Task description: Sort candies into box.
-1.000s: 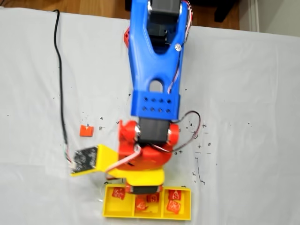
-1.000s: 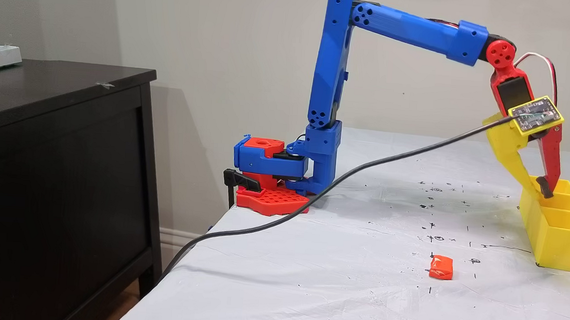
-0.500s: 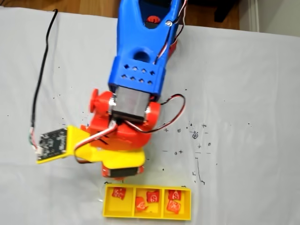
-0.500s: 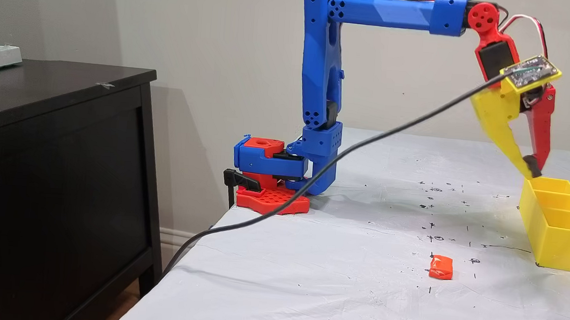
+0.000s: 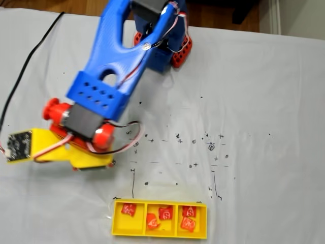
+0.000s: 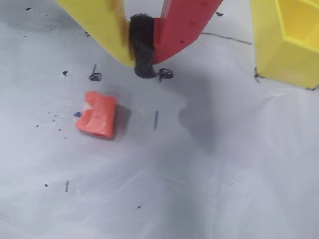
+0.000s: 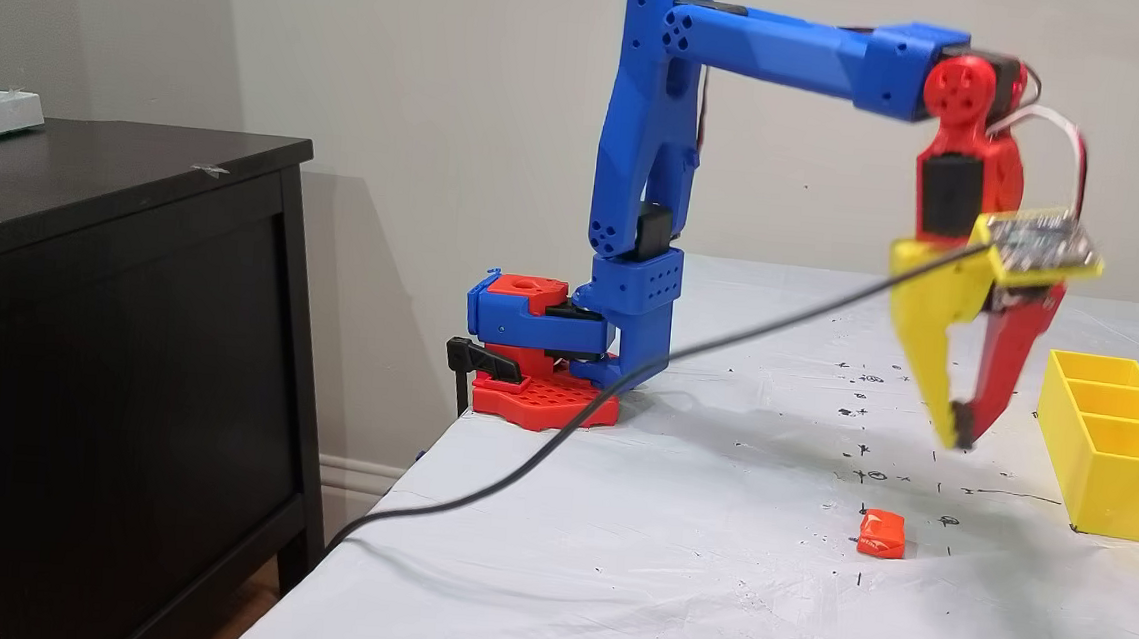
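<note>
The loose candy (image 7: 881,534) lies alone on the white cover of the bench (image 7: 672,567), to the left of the box (image 7: 1115,476) in the side fixed view and well apart from it. In the wrist view this candy (image 6: 97,114) looks like a small flat pillow in a shiny orange wrapper, so I judge it very light, a little soft, and slippery on the foil; it may slide on the cover if only one finger pushes it. The best hold is probably across its two shorter flat sides, with the fingers reaching down to the cover. The tool (image 7: 959,439) hangs in the air above the bench, between the loose candy and the box, and a little behind the candy. Its yellow and red fingers are closed together at the black pads (image 6: 142,52) and it carries nothing. It must open before it goes down. Nothing lies just beside the candy; only small black pen marks (image 6: 95,76) are on the cover near it. The black cable (image 7: 624,394) hangs from the wrist and runs away to the left of the candy, so it does not block the way. The box (image 5: 159,219) already holds five candies (image 5: 189,223): one, two and two.
</note>
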Tool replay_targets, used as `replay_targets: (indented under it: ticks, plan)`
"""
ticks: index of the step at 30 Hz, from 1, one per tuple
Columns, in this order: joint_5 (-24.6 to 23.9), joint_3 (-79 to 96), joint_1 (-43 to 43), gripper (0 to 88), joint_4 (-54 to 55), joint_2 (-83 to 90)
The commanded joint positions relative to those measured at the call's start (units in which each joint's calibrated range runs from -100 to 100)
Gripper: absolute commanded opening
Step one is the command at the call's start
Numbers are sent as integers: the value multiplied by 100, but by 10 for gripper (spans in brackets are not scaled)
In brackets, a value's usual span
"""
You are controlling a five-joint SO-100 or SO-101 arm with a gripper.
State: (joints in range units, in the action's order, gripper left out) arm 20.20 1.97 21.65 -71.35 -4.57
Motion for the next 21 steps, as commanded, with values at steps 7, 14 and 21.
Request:
replay_targets:
  ticks: [7,14,21]
  plan:
    - [342,600,425,2,90,796]
    - [405,773,498,2,139,771]
    - [415,609,552,215,139,516]
